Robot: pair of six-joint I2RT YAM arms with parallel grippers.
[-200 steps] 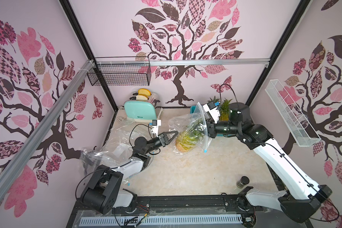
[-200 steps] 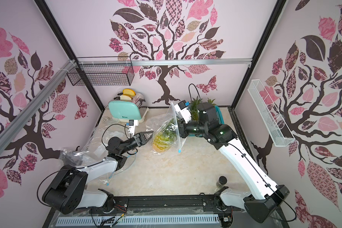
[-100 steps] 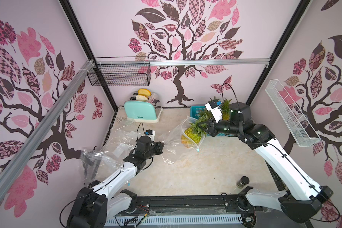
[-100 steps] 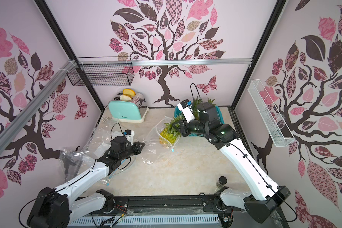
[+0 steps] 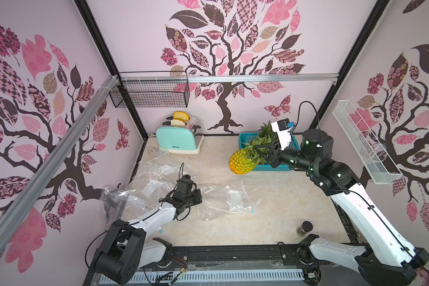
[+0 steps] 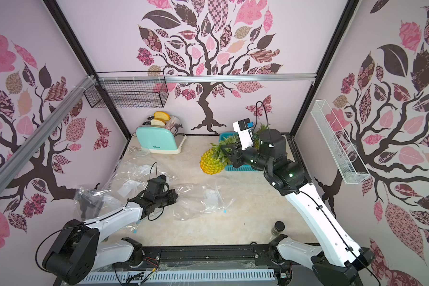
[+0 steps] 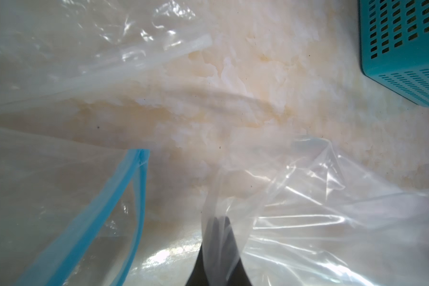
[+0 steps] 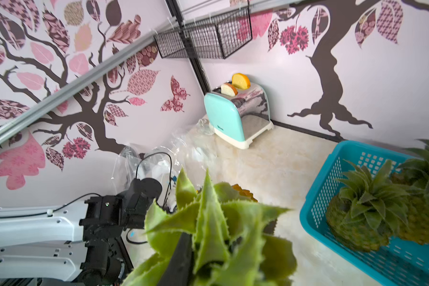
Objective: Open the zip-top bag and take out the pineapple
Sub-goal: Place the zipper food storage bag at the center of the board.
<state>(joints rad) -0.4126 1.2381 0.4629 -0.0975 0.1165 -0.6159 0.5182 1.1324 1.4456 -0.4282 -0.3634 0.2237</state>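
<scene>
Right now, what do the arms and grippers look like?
The left arm and right arm share white links, black joints with green lights, and black cables. The left gripper and right gripper are black with tapered fingers; a white camera block tops the right wrist.

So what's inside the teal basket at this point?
A pineapple and a second pineapple sit inside the teal basket, side by side. The third pineapple hangs outside it, in the right pincer. The basket floor under the fruit is covered.
</scene>
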